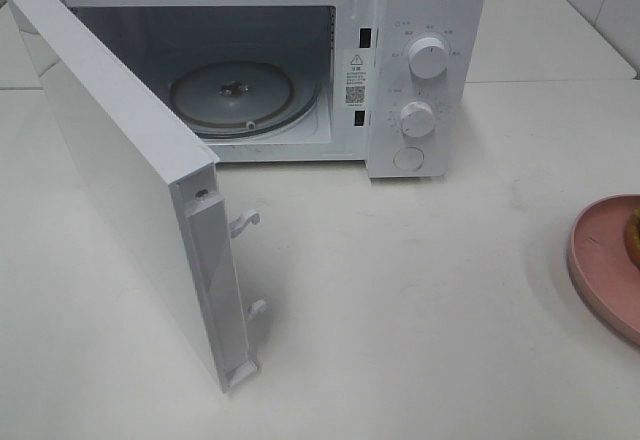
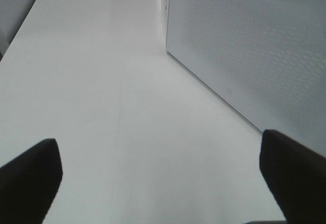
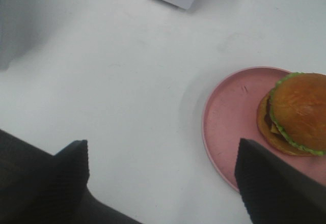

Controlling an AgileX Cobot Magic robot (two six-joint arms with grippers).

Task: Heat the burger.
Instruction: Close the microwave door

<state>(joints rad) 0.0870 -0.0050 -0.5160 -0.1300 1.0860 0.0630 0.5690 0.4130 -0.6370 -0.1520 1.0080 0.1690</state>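
Observation:
The burger [image 3: 298, 112], with a golden-brown bun and a green lettuce frill, sits on a round pink plate [image 3: 229, 117]. In the exterior high view the plate [image 1: 600, 260] lies at the table's right edge, and only a sliver of the burger [image 1: 633, 235] shows. My right gripper [image 3: 160, 155] hangs open above the table just beside the plate, nothing between its fingers. Over bare table by the microwave's open door [image 2: 244, 46], my left gripper [image 2: 163, 178] is wide open and empty. Neither gripper appears in the exterior high view.
The white microwave [image 1: 420, 60] stands at the back with its door [image 1: 130, 180] swung out to the left. Its glass turntable [image 1: 240, 95] is bare. Two knobs [image 1: 428, 57] and a button are on its right panel. The white table [image 1: 420, 300] spreads between microwave and plate.

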